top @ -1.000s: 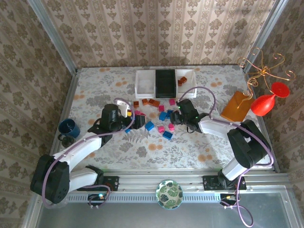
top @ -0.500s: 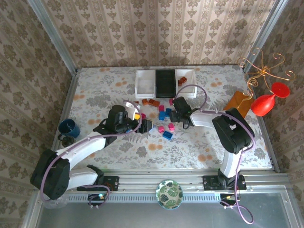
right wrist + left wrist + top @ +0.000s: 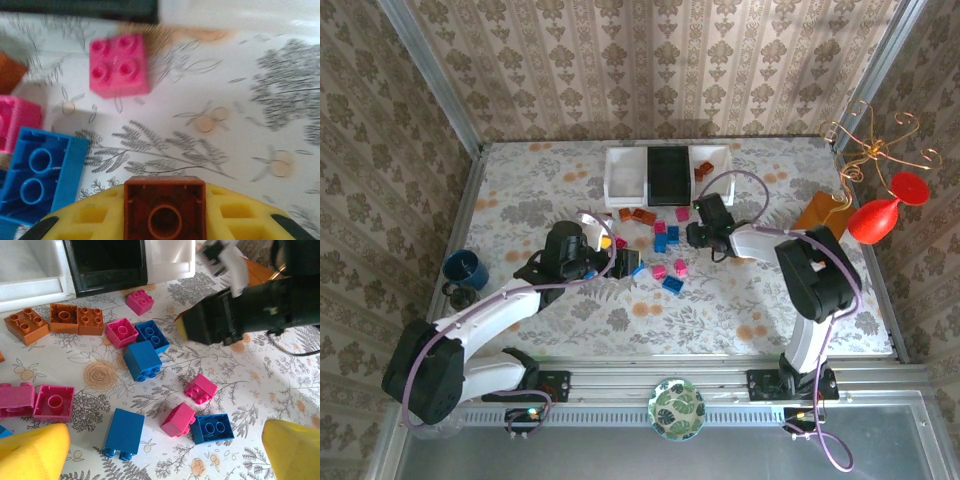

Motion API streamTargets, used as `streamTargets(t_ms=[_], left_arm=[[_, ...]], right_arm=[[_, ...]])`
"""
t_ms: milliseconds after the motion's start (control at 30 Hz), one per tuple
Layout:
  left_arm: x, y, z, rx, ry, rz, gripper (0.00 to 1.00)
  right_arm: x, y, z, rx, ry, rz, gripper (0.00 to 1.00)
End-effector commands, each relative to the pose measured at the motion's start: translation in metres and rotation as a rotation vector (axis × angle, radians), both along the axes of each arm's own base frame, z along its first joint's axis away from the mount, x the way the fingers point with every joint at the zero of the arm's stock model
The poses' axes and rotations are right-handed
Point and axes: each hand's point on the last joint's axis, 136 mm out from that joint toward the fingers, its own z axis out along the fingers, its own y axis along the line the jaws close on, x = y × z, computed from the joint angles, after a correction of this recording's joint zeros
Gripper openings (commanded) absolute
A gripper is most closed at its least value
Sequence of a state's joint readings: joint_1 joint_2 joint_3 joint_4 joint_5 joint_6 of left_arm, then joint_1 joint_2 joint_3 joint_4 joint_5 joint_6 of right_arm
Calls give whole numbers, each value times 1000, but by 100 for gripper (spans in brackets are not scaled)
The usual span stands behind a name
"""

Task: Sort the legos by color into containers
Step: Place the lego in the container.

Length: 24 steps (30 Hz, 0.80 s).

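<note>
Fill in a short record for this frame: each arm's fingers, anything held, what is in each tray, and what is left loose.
left fingers: open, empty, poised over the loose bricks
right fingers: shut on a brown brick
right white tray: holds a few brown bricks
black tray: no brick visible
left white tray: no brick visible
loose bricks: blue, pink and brown, scattered in front of the trays between the two arms
</note>
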State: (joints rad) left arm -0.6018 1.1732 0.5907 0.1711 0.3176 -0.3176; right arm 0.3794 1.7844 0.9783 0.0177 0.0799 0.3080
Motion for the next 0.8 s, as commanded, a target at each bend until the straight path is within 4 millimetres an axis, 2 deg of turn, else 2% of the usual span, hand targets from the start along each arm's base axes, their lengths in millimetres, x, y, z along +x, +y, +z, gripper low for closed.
streamTargets(t_ms=[0,100,233,400,467,567,633,767], left_arm=[[6,-2,18,-19,-53,9,100],[10,-2,23,-24,-57,26,100],[13,1,22,-17,-47,52,100],[14,2,21,-12,-35,69,100],[15,3,21,-9,-33,73,100],[16,5,19,4,-29,83,100],[17,8,16,21,-28,96,100],[25,28,0,104,0,185,100]], right_arm=[[28,-15,53,164,-135,-92,30],[55,-35,68,163,-187,-178,30],[95,-53,74,147,-220,-254,31],[142,-57,76,148,-222,-272,34],[154,-58,80,138,-222,-276,39],[160,-60,92,119,-229,-273,48],[154,-61,104,118,-246,-268,56],[119,-59,124,150,-274,-248,64]])
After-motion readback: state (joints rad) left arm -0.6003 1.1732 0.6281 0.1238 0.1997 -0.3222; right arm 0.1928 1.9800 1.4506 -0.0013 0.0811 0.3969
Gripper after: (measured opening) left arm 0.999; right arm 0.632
